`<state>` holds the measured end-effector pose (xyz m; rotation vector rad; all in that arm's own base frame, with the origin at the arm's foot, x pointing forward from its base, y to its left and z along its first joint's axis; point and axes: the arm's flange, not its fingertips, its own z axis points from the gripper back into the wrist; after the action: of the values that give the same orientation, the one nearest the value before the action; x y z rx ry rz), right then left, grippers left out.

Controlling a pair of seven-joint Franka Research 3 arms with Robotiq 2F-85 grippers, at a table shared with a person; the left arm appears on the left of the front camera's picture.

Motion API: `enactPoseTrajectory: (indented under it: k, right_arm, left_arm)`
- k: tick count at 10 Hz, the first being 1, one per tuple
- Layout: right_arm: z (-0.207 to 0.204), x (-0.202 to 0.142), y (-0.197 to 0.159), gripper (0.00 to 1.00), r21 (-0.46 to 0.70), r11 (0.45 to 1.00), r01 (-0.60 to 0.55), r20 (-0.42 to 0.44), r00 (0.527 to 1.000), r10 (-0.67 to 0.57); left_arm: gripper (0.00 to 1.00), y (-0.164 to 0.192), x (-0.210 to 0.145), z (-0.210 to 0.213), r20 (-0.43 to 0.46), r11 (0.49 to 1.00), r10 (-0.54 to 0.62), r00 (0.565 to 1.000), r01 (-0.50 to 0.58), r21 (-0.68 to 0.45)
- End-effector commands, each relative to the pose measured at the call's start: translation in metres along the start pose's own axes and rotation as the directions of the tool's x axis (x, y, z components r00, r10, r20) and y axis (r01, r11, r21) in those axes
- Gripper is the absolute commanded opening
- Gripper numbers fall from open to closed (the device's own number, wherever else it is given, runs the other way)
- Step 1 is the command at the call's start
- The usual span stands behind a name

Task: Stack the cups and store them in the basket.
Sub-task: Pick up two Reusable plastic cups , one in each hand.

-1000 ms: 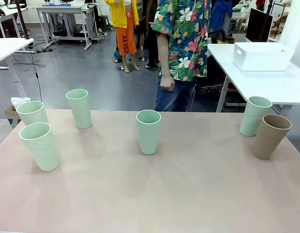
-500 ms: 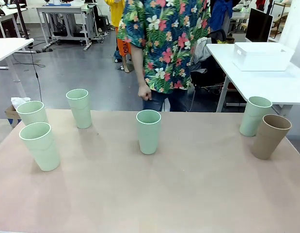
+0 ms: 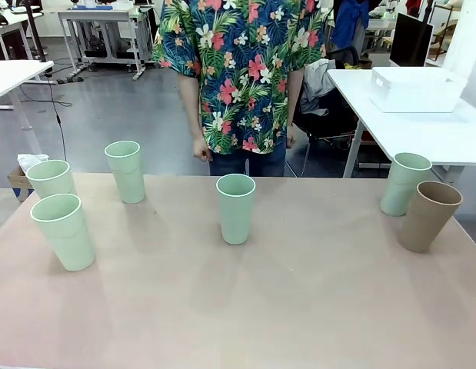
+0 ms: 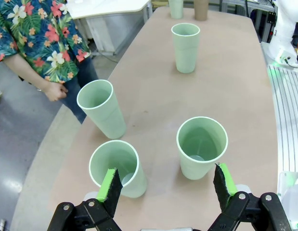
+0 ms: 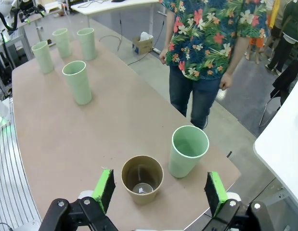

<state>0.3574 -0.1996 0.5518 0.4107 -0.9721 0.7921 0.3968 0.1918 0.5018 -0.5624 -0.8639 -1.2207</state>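
Six cups point(image 3: 236, 207) stand upright, mouths up, none nested yet.
The left gripper point(image 4: 165, 180), jaws spread wide, hangs over two mint cups point(image 4: 201, 147) of its near cluster; the right gripper point(image 5: 159, 185), equally spread, hangs above the tan cup point(image 5: 142, 178). The basket point(image 3: 416, 88) sits well apart on a side table point(image 3: 453, 134), on the right arm's side.

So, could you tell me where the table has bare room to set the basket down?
The near half of the table, in front of every cup, is bare. Gaps also flank the middle cup, wider on its right. Crowded: the left end with three mint cups, and the right edge, where a mint cup and the brown cup stand close.
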Motion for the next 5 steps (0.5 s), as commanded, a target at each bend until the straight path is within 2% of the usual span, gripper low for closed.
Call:
enactPoseTrajectory:
  k: [1, 5]
  right_arm:
    - [-0.0012, 0.0009, -0.0010, 1.00, -0.001, 1.000, -0.022, 0.028, 0.999, 0.022]
    - [-0.0012, 0.0009, -0.0010, 1.00, -0.001, 1.000, -0.022, 0.028, 0.999, 0.022]
  left_arm:
    - [1.00, -0.0006, 0.0000, 0.0000, 0.010, 1.000, -0.008, 1.000, 0.008, -0.003]
    - [1.00, -0.0006, 0.0000, 0.0000, 0.010, 1.000, -0.008, 1.000, 0.008, -0.003]
